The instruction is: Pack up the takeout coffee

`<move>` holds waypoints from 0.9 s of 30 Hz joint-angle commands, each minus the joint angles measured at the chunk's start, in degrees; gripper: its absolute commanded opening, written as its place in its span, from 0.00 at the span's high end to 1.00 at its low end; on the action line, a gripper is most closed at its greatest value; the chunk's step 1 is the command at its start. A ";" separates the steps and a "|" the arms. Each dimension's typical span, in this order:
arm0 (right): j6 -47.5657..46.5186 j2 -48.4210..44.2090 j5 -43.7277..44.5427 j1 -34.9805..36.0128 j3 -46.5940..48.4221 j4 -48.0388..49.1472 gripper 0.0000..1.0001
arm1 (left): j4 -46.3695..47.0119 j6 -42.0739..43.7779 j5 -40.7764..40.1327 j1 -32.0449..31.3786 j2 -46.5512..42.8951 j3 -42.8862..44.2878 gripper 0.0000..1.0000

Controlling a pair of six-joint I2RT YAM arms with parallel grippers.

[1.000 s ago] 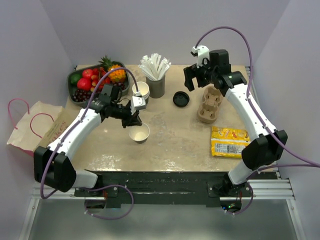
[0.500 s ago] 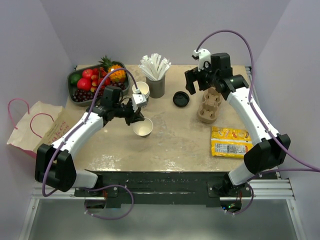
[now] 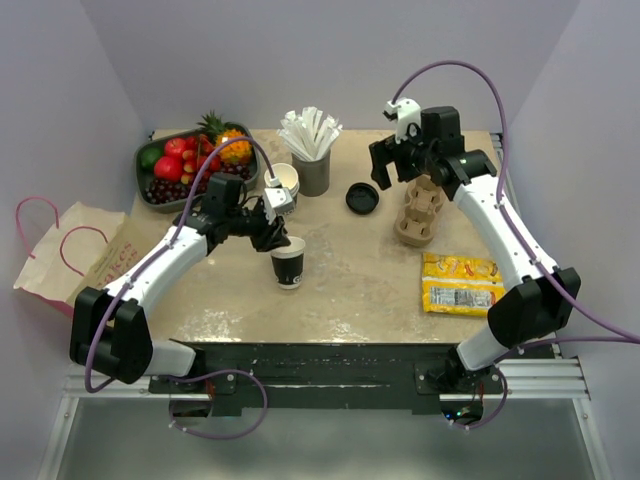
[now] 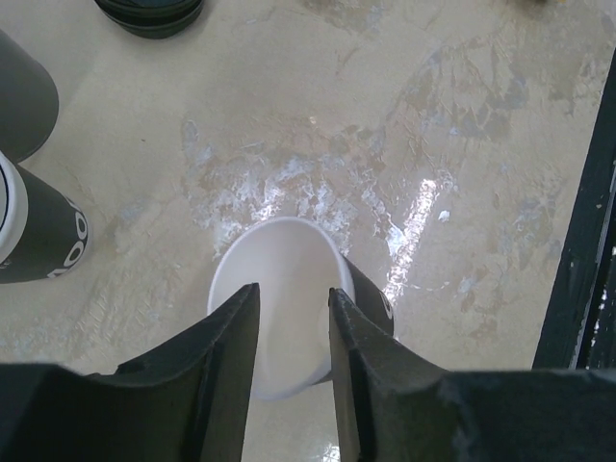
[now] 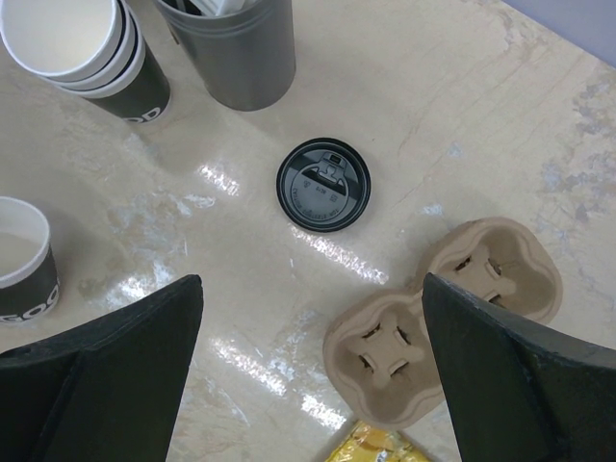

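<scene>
The takeout coffee cup [image 3: 289, 270], black with a white rim, stands upright and lidless on the table's middle left. In the left wrist view its white inside [image 4: 279, 265] shows between the fingers. My left gripper [image 3: 280, 243] hovers just over its rim [image 4: 294, 292] with jaws parted and pinching nothing. The round black lid [image 3: 362, 198] lies flat on the table by itself [image 5: 323, 185]. My right gripper [image 3: 398, 172] hangs wide open and empty above the table between lid and cardboard cup carrier [image 5: 313, 279]. The cup also shows at the right wrist view's left edge [image 5: 21, 260].
A two-slot cardboard carrier [image 3: 420, 212] [image 5: 404, 351] lies right of the lid. A stack of lidless cups [image 3: 283, 185] and a grey straw holder [image 3: 312, 170] stand behind the cup. Fruit tray [image 3: 160, 195] at back left, yellow snack packet [image 3: 460, 283] front right, paper bag [image 3: 75, 250] off the left edge.
The left gripper turned the tilted cup upright, set it on the table and parted its jaws off the rim. The right arm shifted slightly, then held still.
</scene>
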 commanded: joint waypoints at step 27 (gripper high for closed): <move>-2.80 8.92 -10.26 0.26 9.60 -1.10 0.01 | 1.97 -11.56 8.92 15.59 7.20 9.46 0.44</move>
